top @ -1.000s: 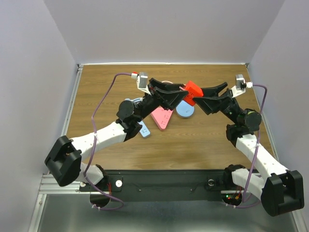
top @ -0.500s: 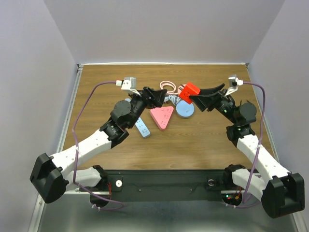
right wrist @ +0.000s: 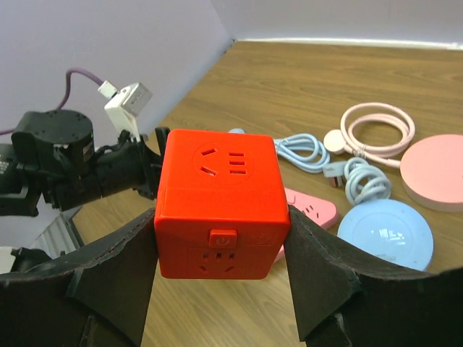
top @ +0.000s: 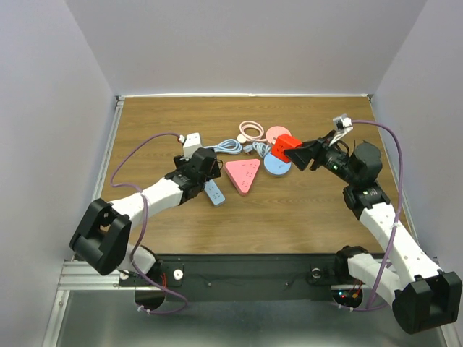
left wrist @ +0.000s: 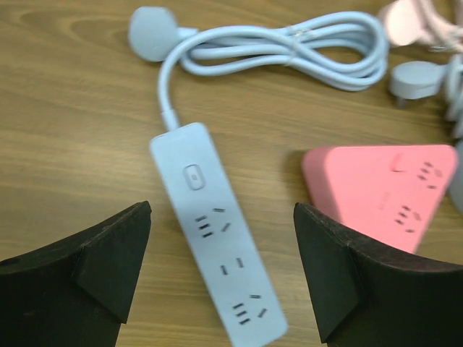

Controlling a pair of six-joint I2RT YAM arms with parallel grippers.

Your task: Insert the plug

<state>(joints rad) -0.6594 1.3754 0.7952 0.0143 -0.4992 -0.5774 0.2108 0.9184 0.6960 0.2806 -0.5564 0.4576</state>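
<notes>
My right gripper (top: 295, 150) is shut on a red cube socket (top: 287, 147) and holds it above the table; in the right wrist view the cube (right wrist: 221, 210) fills the space between the fingers (right wrist: 325, 282). My left gripper (top: 206, 172) is open and empty, low over a light blue power strip (top: 214, 192). In the left wrist view the strip (left wrist: 217, 253) lies between the fingers (left wrist: 108, 267), with its coiled cable (left wrist: 289, 50) and round plug (left wrist: 150, 32) beyond. A grey plug (left wrist: 416, 78) lies at the right.
A pink triangular power strip (top: 243, 174) lies beside the blue strip. A blue round disc (top: 277, 166) and a pink round disc (top: 275, 133) lie behind it, with a pink cable coil (top: 251, 131) and a blue cable (top: 228, 146).
My left arm has drawn back and down to the left, from beside the red cube to over the blue strip. My right gripper has lowered slightly with the cube still in it.
</notes>
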